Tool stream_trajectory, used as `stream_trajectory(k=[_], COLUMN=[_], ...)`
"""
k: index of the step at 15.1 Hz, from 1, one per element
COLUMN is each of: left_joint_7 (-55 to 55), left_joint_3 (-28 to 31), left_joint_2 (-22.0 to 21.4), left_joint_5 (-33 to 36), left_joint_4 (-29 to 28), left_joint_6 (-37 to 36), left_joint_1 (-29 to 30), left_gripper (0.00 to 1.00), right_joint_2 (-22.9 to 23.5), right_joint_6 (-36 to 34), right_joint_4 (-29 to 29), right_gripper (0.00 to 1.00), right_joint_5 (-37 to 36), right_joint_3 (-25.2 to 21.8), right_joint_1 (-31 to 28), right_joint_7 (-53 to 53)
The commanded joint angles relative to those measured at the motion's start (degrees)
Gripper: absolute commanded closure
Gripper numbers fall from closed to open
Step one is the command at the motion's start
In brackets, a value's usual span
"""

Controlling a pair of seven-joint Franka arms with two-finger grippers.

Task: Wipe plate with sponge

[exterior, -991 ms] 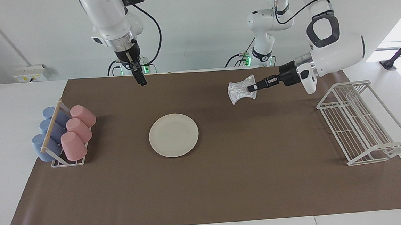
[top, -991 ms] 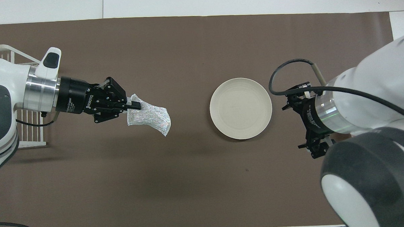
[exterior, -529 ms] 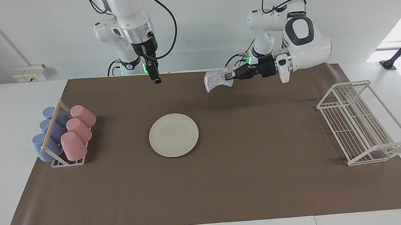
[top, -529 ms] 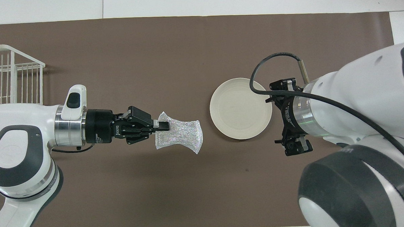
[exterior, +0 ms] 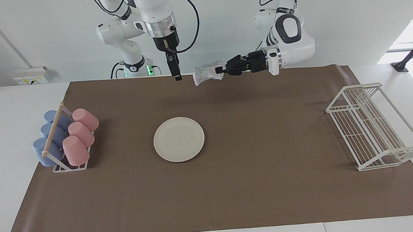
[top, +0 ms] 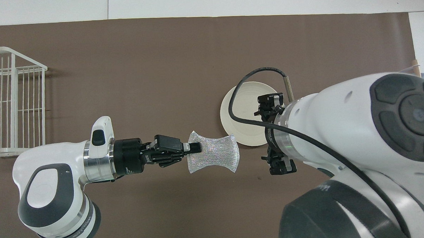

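Facing view, left tool [exterior: 219, 70] pinching wrinkly silvery sponge [exterior: 205, 73], right tool [exterior: 177, 77] open, round cream plate [exterior: 179, 139].

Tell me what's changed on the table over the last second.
The left gripper, still shut on the sponge, has lifted and swung from the rack's end toward the table's middle, near the robots. The right gripper, fingers open and empty, has also risen and shifted toward the sponge. The plate, the cup holder and the wire rack haven't moved.

left gripper [exterior: 221, 69]: horizontal, clamped tight (raised) | right gripper [exterior: 177, 77]: pointing down, fingers apart
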Motion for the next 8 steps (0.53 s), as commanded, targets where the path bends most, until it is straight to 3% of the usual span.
stream_trajectory(k=[1, 8], left_joint_7=[1.56, 2.79], left_joint_3=[0.57, 0.65], left_joint_2=[-2.05, -2.31], left_joint_5=[-3.71, -4.52], left_joint_4=[-2.23, -2.67], left_joint_6=[1.39, 2.89], left_joint_1=[-1.1, -2.95], left_gripper=[1.0, 1.0], right_joint_2=[-1.14, -3.68], right_joint_6=[2.56, 7.39], right_joint_4=[-1.36, -7.93], right_gripper=[0.0, 0.0], right_joint_5=[5.83, 6.38], right_joint_3=[0.52, 0.96], right_joint_1=[-0.5, 4.68], right_joint_7=[2.68, 5.34])
